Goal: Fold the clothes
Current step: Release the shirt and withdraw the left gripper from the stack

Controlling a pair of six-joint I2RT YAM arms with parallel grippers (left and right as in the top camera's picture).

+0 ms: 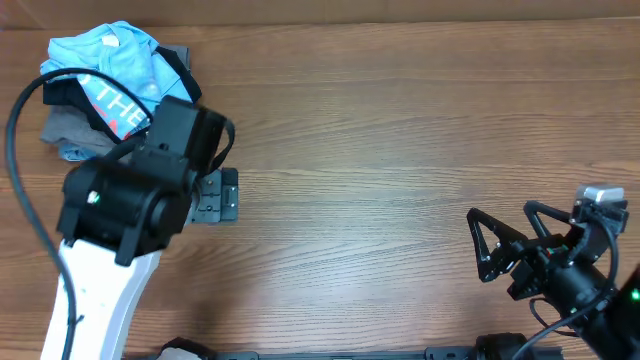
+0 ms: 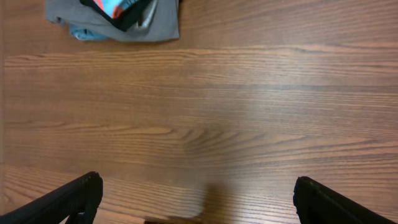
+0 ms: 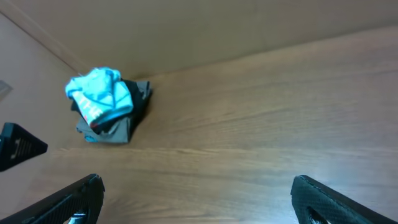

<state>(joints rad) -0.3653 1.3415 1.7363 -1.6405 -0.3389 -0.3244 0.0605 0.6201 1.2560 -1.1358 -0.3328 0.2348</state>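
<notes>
A light blue T-shirt (image 1: 108, 58) lies crumpled and unfolded on top of a small heap, with white and red lettering showing on one fold. Directly under the T-shirt is a black shirt (image 1: 180, 66), whose edge sticks out on the side facing the open desk (image 1: 400, 130). Beneath both sit folded grey garments (image 1: 62, 126), touching the wood. From the right wrist view the T-shirt (image 3: 99, 92) is a bright bundle far off, close to where the desk meets the wall behind it. In the left wrist view only a sliver of the T-shirt (image 2: 111, 6) shows at the top edge, above the grey garments (image 2: 155, 26). The left tool (image 1: 218, 195) hovers near the T-shirt, on its near side and a little toward the middle of the desk, not touching any cloth. Its fingers (image 2: 73, 199) are spread wide apart with only bare wood between them, so it has hold of nothing. A black cable (image 1: 14, 130) loops from the left arm (image 1: 120, 205) past the heap, just beside the T-shirt. The right tool (image 1: 500, 228) is well apart from the T-shirt, at the opposite near corner of the desk. Its fingers (image 3: 69, 198) also stand wide apart and grip nothing, with plain wood showing between them.
</notes>
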